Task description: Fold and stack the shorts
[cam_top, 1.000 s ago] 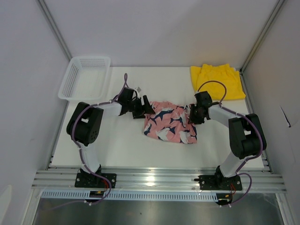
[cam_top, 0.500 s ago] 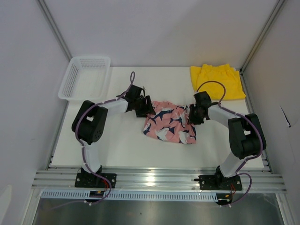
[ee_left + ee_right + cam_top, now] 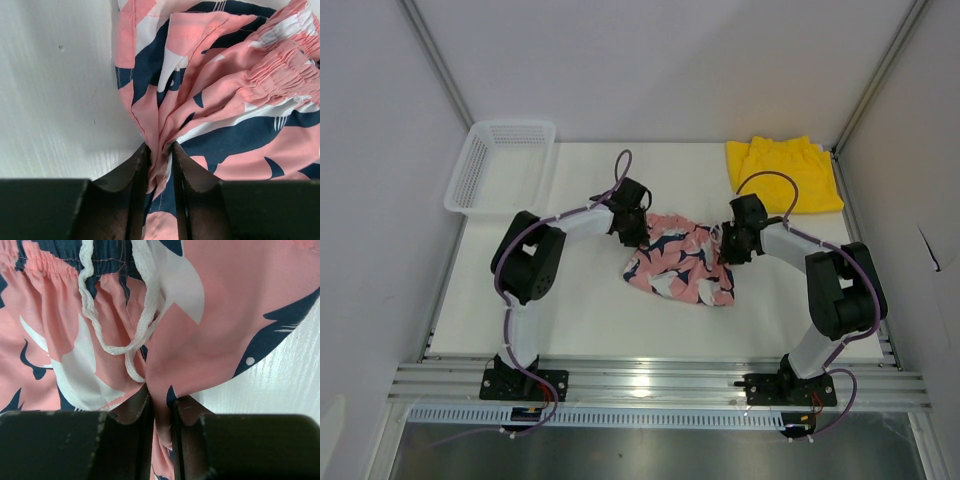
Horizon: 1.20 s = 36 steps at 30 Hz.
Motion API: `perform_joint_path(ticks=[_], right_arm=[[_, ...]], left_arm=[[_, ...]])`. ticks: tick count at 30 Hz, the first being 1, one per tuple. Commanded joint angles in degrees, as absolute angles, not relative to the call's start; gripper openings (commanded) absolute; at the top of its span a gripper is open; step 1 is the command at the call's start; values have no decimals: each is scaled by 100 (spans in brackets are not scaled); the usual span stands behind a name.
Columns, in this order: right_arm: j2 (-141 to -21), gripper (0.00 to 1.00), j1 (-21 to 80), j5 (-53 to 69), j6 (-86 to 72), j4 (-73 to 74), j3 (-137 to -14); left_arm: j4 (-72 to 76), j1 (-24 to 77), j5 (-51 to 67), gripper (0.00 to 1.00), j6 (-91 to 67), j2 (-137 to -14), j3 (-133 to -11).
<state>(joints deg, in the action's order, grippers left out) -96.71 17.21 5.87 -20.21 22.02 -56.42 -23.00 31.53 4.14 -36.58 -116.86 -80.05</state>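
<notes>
The pink shorts [image 3: 680, 262] with a navy-and-white print lie crumpled mid-table. My left gripper [image 3: 645, 226] pinches their upper left edge. In the left wrist view its jaws [image 3: 160, 150] are shut on a bunched fold of the pink cloth [image 3: 225, 90]. My right gripper [image 3: 728, 244] holds the upper right edge. In the right wrist view its jaws [image 3: 161, 399] are shut on pink cloth [image 3: 215, 325] beside the white drawstring [image 3: 142, 325]. The yellow shorts [image 3: 782, 172] lie flat at the far right corner.
A white mesh basket [image 3: 502, 165] stands at the far left corner, partly over the table edge [image 3: 460, 250]. Grey walls with metal rails [image 3: 865, 90] close in both sides. An aluminium rail [image 3: 650, 380] runs along the near edge.
My left gripper moved right onto the pink shorts' left edge and closed on the cloth. The right gripper tightened slightly on its edge. The shorts bunched up a little.
</notes>
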Motion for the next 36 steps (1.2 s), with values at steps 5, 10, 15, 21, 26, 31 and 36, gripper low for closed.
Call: perform_joint_path(ticks=[5,10,15,21,26,31,36], right_arm=[[-9720,20,1863,536,-2083,2180,-5976],[-10010,20,2170,449,-2083,2250,-6336],[-10309,52,2373,264,-2057,2356,-6670],[-10265,66,1961,80,-1952,2504,-7223],[-10467,66,1811,-963,-1600,2891,-8206],[-11020,65,1670,-1783,-1188,2874,-8867],[-11899,64,1661,-2837,-967,3067,-9877]], left_arm=[[-2900,3252,-167,26,-3691,-11910,-8174],[-3128,3156,-605,21,-3893,-11577,-7885],[-2875,2551,-441,21,-3850,-10847,-6798],[-2707,2268,-360,21,-3595,-10486,-6346],[-2716,2250,-431,21,-3525,-10459,-6355],[-2400,2224,-220,21,-3428,-10371,-6179],[-2180,2162,-44,21,-3393,-10336,-6012]])
